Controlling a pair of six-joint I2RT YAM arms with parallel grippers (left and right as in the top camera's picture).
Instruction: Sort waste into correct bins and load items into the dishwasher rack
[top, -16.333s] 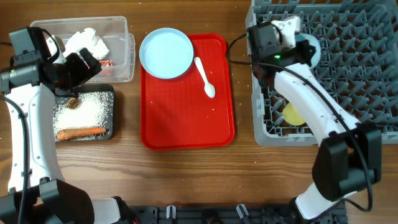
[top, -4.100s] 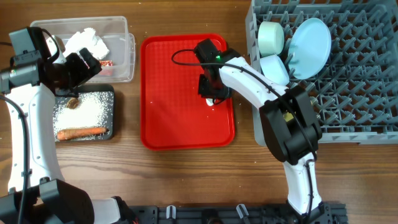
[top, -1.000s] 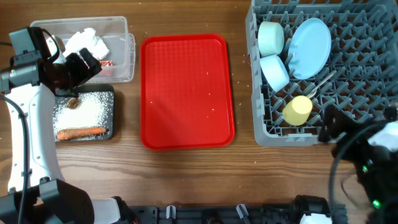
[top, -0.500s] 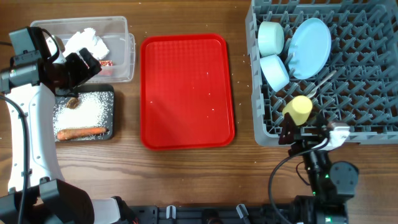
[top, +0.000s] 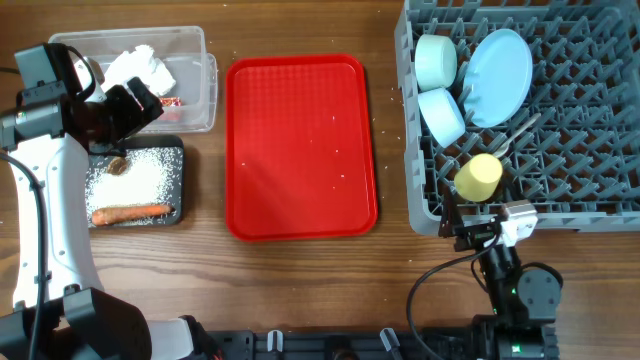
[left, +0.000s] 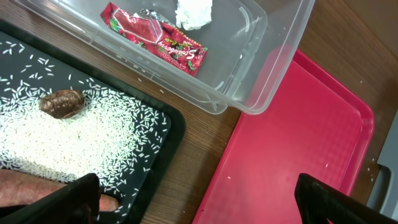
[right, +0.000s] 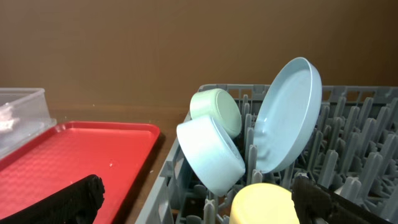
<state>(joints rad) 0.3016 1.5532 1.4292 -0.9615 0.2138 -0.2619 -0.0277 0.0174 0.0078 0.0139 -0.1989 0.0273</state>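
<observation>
1. Withdrawn from the red tray (top: 300, 150) since four seconds earlier, the right pincer (right: 202, 196) is now parked at the tabletop (top: 300, 290) front edge, just below the rack (top: 590, 170); it is spread wide, with nothing held.
2. Plate (top: 500, 62), blue bowl (top: 442, 115), green bowl (top: 436, 58) and cup (top: 479, 177) are stood in the rack's left part, so loading is judged finished.
3. The left pincer (left: 199, 202) is held wide and empty over the tub (top: 205, 75) and black tray (top: 181, 180).
4. The spoon (top: 518, 134), gone from the red tray, is laid on the pegs below the plate. Its long axis runs diagonally, lower-left to upper-right from overhead; its bowl end cannot be told.
</observation>
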